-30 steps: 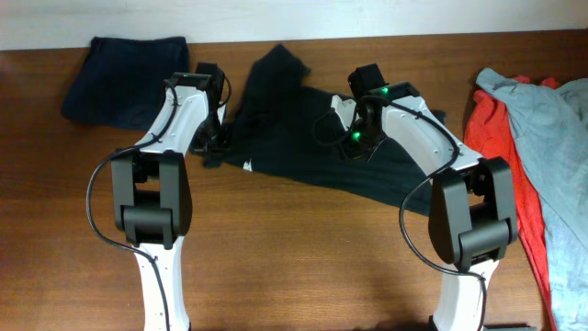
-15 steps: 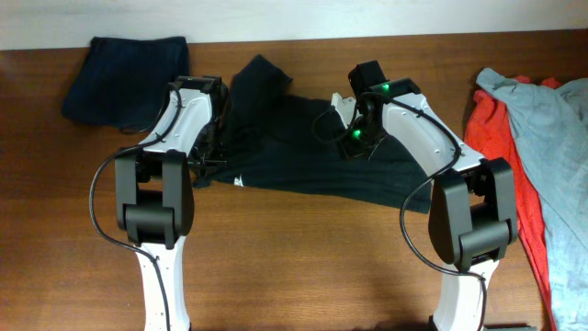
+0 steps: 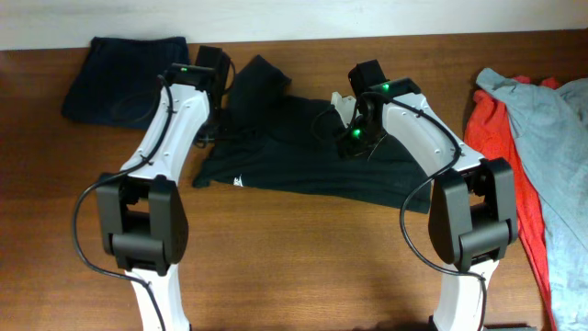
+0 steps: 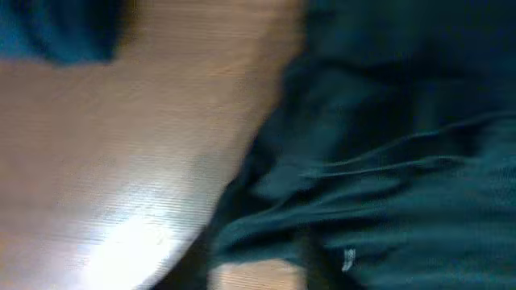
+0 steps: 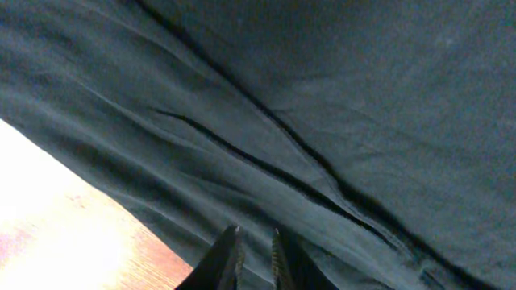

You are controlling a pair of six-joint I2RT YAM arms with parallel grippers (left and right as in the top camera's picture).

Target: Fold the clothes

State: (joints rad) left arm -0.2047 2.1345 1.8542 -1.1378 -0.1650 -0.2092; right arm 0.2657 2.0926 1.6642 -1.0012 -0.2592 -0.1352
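The black T-shirt [image 3: 303, 152] lies flatter on its left side than a second ago, mid-table [image 3: 303, 257], spread for folding. My left tool [image 3: 214, 74] has drawn back toward its far edge, arm outstretched; blur hides its state. My right tool [image 5: 253, 258], tips narrowly parted, hangs just above the cloth.

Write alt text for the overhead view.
A black T-shirt lies spread and creased across the middle of a wooden table, with the left arm at its left edge and the right arm over its middle. A navy garment sits at the far left; a red garment and a pale grey-blue garment lie heaped at the right edge.
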